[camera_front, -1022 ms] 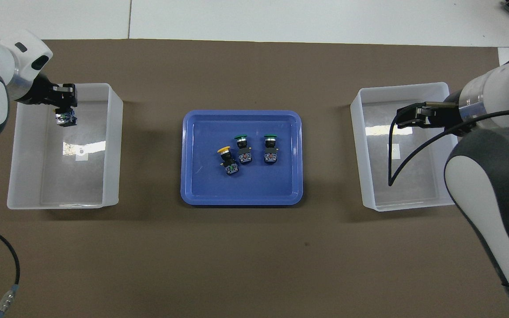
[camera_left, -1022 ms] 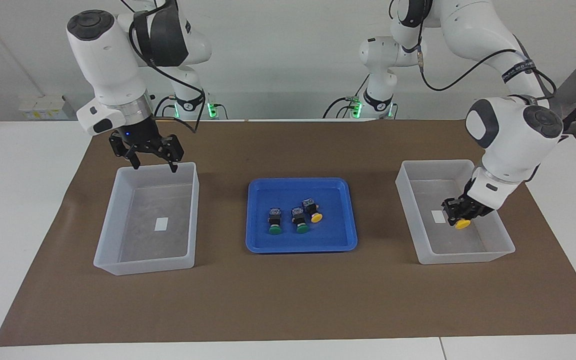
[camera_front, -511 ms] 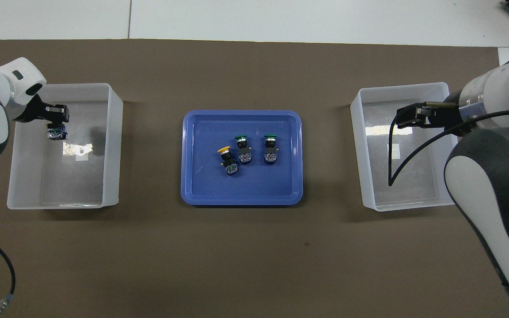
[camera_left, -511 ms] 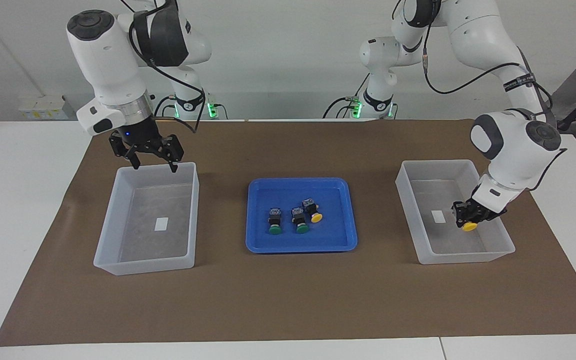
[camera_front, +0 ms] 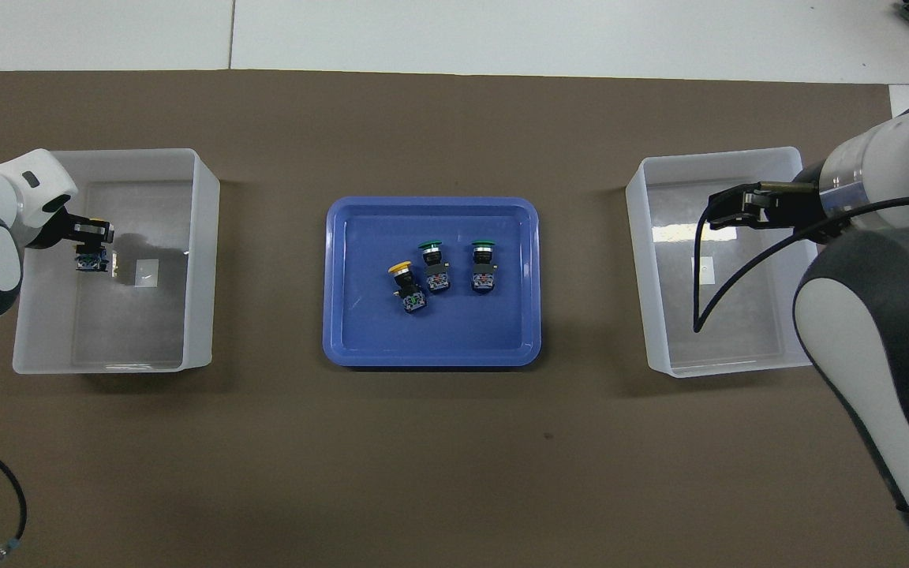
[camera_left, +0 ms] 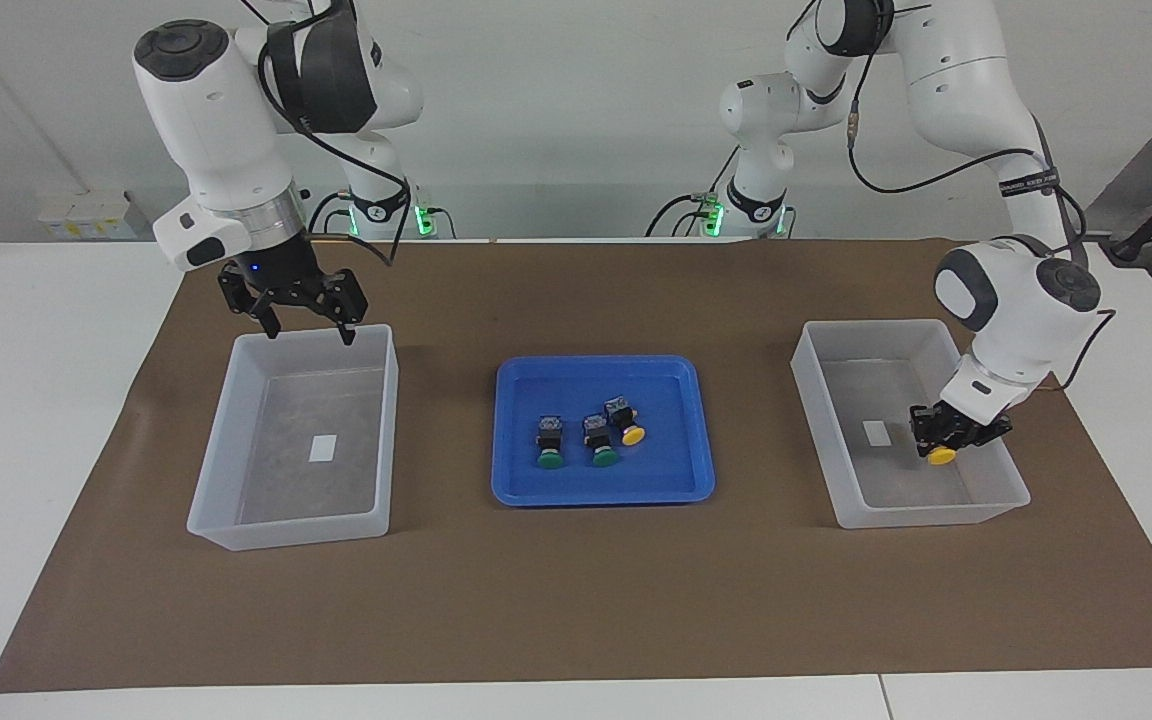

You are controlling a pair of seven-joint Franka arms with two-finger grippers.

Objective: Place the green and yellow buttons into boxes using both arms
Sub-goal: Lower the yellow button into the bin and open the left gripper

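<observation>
My left gripper (camera_left: 939, 440) is shut on a yellow button (camera_left: 941, 456), cap sideways. It holds the button low inside the box (camera_left: 911, 515) at the left arm's end; from above the button's black body (camera_front: 91, 260) shows under the gripper (camera_front: 91, 241) in that box (camera_front: 200, 237). I cannot tell whether the button touches the floor. My right gripper (camera_left: 310, 334) hangs open and empty over the inside of the other box (camera_left: 286, 530). Two green buttons (camera_left: 549, 460) (camera_left: 604, 458) and a yellow one (camera_left: 633, 435) lie in the tray.
The shallow blue tray (camera_left: 596, 495) sits mid-table between the two boxes on a brown mat (camera_left: 576, 600). Each box has a small white label (camera_left: 322, 448) on its floor. A black cable (camera_front: 699, 268) from the right arm hangs over its box (camera_front: 660, 363).
The left gripper has sunk deeper into its box with the yellow button and drifted toward the table's end. The right arm has not moved.
</observation>
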